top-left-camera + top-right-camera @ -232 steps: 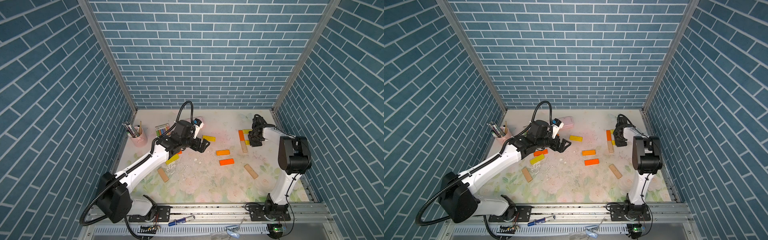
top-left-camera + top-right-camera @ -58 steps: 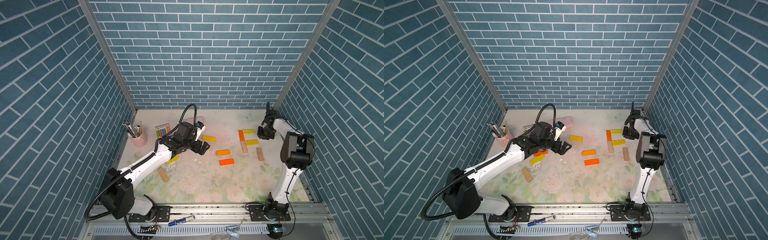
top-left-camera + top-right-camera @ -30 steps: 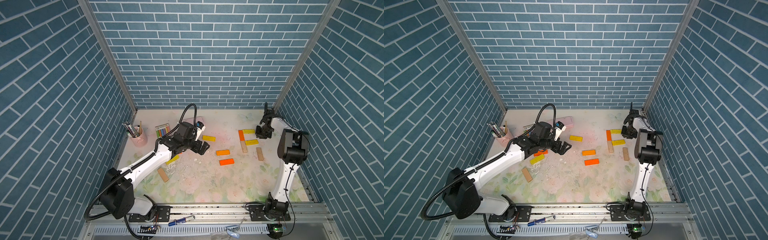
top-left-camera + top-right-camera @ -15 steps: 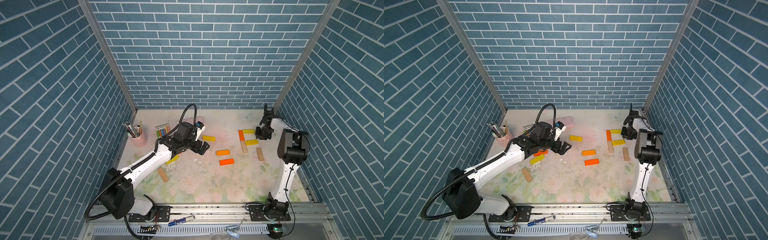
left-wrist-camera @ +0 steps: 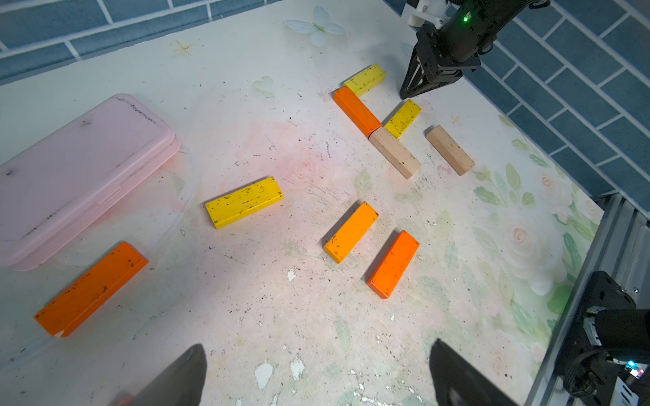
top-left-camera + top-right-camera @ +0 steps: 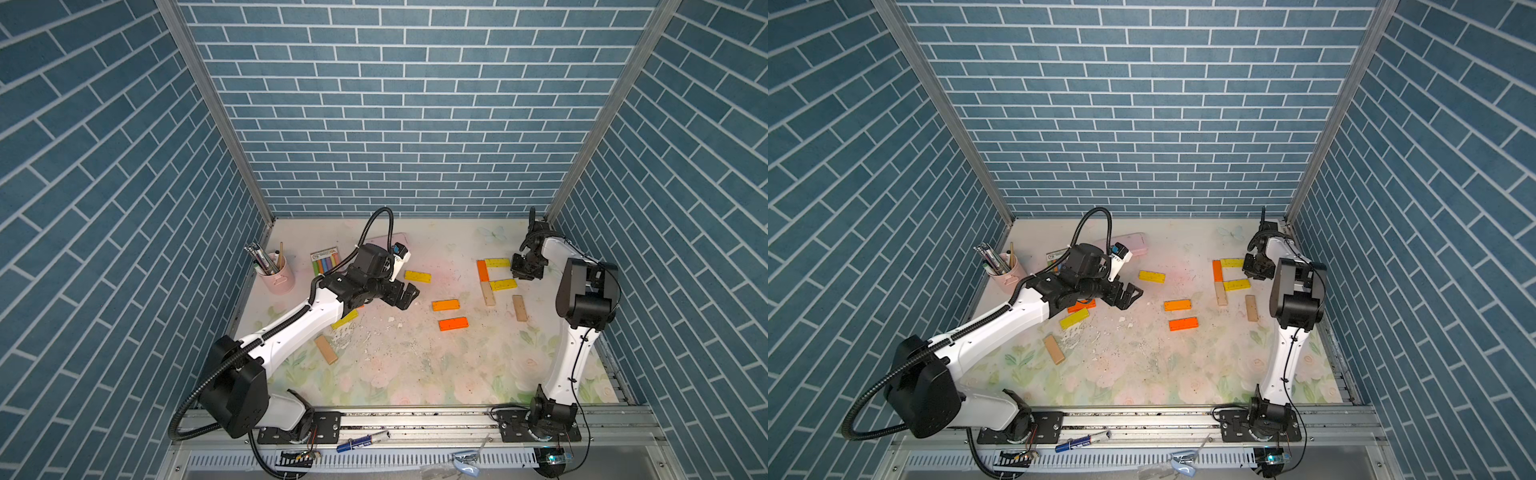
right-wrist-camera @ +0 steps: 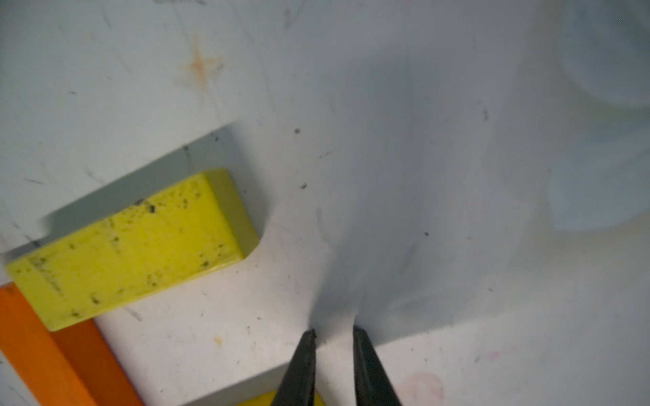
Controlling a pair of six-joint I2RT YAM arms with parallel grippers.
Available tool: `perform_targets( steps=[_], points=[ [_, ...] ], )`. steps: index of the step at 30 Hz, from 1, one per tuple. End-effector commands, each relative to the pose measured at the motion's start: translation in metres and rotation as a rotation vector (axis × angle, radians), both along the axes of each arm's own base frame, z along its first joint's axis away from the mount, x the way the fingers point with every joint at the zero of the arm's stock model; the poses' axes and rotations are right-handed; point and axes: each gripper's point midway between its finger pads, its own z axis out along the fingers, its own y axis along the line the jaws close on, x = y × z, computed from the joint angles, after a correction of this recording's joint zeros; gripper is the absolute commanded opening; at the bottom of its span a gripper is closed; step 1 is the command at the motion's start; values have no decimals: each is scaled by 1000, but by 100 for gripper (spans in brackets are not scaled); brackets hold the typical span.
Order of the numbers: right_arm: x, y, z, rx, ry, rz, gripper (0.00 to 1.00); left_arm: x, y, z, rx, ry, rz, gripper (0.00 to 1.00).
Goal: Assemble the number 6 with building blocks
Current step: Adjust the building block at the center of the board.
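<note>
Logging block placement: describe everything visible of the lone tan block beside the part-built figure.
The tan block is a plain rectangular bar, seemingly unpainted wood, lying flat on the floral mat. It runs roughly parallel to the figure's tan bar, with a gap between them. Nothing touches it but the mat.

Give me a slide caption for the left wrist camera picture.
Half-built block 6 beside the closed right gripper; four loose blocks and a pink case lie before the open left gripper.
</note>
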Motion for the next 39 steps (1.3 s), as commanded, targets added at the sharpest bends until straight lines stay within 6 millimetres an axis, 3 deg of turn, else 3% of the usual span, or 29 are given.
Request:
perform_targets(
  steps=[1, 20, 33, 39],
  points=[
    [-22, 3, -11, 17, 77, 8, 21, -3, -1, -2, 14, 2, -12, 99],
    [-20, 10, -6, 48, 65, -6, 34, -3, -1, -4, 13, 8, -11, 99],
    [-37, 19, -18, 31, 113, 34, 30, -3, -2, -4, 7, 10, -13, 99],
    [-35, 13, -17, -1, 111, 30, 28, -4, -3, -4, 6, 12, -16, 99]
  ],
)
